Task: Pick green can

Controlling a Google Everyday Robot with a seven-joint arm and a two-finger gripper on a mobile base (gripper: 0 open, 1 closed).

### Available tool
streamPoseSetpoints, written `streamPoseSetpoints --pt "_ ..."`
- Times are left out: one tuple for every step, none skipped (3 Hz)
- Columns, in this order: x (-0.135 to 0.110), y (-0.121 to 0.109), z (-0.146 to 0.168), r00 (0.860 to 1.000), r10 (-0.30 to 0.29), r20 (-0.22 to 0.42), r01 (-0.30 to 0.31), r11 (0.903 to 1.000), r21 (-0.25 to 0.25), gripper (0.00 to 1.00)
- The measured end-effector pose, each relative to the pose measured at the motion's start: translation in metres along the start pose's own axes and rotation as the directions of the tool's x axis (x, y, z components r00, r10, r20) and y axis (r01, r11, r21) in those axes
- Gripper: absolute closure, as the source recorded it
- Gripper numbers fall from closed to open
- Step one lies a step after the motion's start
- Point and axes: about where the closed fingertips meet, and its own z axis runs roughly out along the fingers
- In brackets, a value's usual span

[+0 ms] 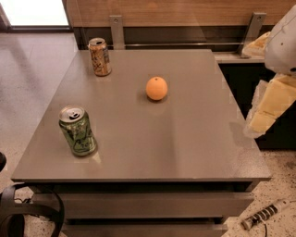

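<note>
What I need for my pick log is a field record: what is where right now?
target: green can, upright, front-left of the table
other can: tan can, upright, far-left corner
fruit: orange, mid-table, touching neither can
gripper: gripper beyond the table's right edge, far from the green can
picked: not yet

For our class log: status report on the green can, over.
Gripper at right edge, beside table. Green can upright, front left, untouched. Orange mid-table, tan can back left, neither blocking.

Office-like break area: grey counter point(194, 139), terrazzo floor point(280, 169), wood wall point(185, 7); hand point(270, 104) at right edge.
</note>
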Motion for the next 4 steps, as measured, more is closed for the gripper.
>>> streamPoseSetpoints --pt "-0.048 0.005 0.035 0.967 -0.032 0.251 0.044 0.9981 -0.043 0.0" --pt "-0.11 0.025 0.051 0.863 -0.048 0.503 0.094 0.9934 -0.066 0.0" --pt "-0.153 0.045 0.048 0.782 -0.019 0.623 0.117 0.9863 -0.117 0.0" --pt "-0.154 0.046 0.052 0.777 -0.013 0.629 0.115 0.986 -0.121 0.0"
